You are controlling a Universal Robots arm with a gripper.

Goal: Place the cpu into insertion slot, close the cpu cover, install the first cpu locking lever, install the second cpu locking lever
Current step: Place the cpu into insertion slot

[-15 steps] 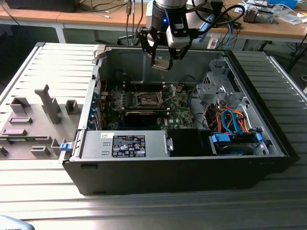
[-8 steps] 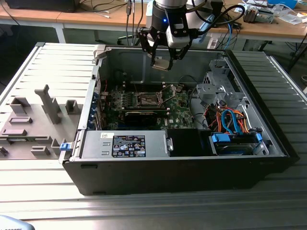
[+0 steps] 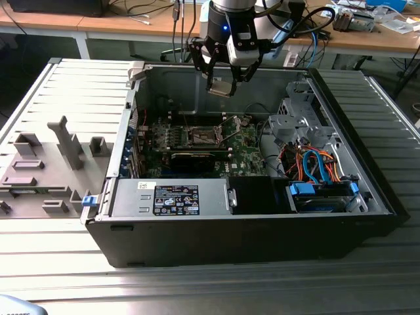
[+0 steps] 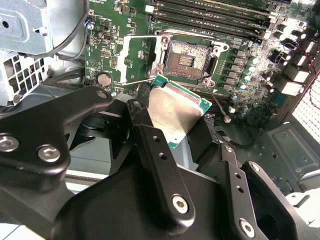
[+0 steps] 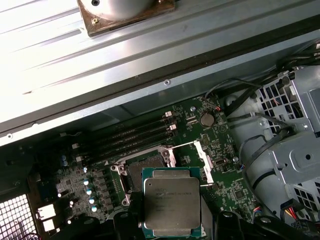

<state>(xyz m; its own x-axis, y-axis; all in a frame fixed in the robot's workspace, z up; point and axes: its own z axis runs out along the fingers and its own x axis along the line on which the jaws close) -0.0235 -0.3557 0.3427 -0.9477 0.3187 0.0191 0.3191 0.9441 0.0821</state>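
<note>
Tool (image 4: 174, 131) clenches the cpu (image 5: 172, 202) by its edges, flat and lid up for a square drop. Well below waits the bare insertion slot (image 4: 188, 59), its cpu cover (image 4: 136, 56) swung open alongside.

Place: a robotics lab or electronics workshop is suggested.
Surface: an opened computer case (image 3: 262, 230) is carried on a ribbed metal surface (image 3: 79, 85).
Background: wooden surfaces (image 3: 131, 26) strewn with cables (image 3: 141, 10) are seen.
Fixtures: grey part holders (image 3: 69, 144) are laid out.
</note>
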